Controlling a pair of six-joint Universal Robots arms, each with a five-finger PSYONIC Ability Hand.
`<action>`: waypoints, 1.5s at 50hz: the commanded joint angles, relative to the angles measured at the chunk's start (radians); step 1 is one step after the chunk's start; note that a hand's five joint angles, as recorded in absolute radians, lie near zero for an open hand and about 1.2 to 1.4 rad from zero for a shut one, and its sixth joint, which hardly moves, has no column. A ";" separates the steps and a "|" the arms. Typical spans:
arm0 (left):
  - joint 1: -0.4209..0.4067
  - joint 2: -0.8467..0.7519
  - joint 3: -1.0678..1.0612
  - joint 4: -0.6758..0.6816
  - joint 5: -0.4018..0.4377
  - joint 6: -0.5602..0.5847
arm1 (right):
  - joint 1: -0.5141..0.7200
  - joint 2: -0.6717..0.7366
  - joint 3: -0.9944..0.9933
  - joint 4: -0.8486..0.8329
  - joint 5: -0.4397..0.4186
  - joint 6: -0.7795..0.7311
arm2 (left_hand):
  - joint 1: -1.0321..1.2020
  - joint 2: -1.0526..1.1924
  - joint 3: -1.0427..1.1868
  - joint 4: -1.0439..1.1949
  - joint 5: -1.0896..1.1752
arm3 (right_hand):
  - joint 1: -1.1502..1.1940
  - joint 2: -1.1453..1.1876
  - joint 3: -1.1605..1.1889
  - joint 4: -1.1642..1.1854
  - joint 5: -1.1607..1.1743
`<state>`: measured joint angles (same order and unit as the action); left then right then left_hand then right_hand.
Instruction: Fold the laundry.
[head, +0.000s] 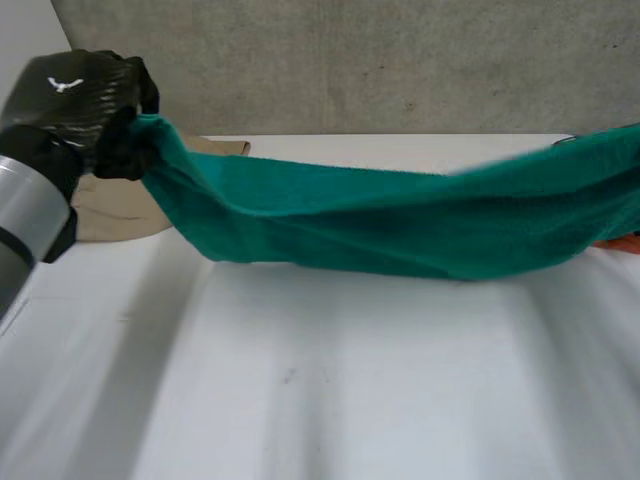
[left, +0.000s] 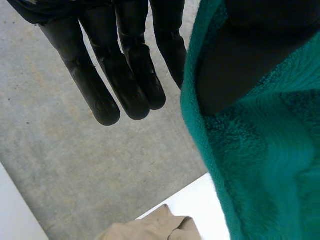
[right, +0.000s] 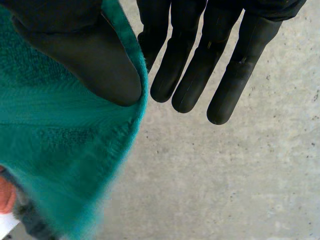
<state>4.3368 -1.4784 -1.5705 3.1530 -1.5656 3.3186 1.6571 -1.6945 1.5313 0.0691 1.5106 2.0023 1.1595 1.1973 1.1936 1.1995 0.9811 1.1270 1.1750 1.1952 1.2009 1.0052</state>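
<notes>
Left arm: I see its grey wrist section (head: 25, 215) coming in at the near left of the head view, angled upward.
Left hand (head: 85, 105): raised, with its back toward the head camera. The thumb (left: 240, 65) presses one end of the green towel (head: 400, 225) against the nearest finger. The other fingers (left: 125, 75) are straight and close together.
Right hand (right: 200, 60): the thumb (right: 95, 60) pinches the towel's edge against the adjacent finger. The other fingers are extended side by side, touching no cloth.

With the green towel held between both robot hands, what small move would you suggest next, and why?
Probably lower both ends together onto the table. The left robot hand and right robot hand each pinch an end of the green towel, which sags bunched between them.
</notes>
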 joint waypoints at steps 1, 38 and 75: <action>0.070 -0.065 -0.028 -0.099 0.068 -0.008 | -0.016 0.143 -0.134 0.380 -0.117 0.214 | 0.237 0.199 0.203 0.197 0.241 | 0.269 0.221 0.201 0.195 0.217; 0.046 -0.632 0.739 0.455 -0.030 0.045 | 0.127 0.562 -0.522 -0.491 0.013 0.435 | 0.237 0.199 0.203 0.197 0.241 | 0.269 0.221 0.201 0.195 0.217; 0.096 -0.174 -0.329 0.057 0.056 0.050 | -0.015 0.319 0.184 0.188 -0.176 0.284 | 0.237 0.199 0.203 0.197 0.241 | 0.269 0.221 0.201 0.195 0.217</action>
<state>4.4317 -1.8152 -1.8426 3.4258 -1.5570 3.3390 1.7256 -1.2224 1.7191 0.0024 1.3537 2.4179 1.1595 1.2005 1.1966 1.2001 0.9811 1.1270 1.1761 1.1986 1.2048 1.0053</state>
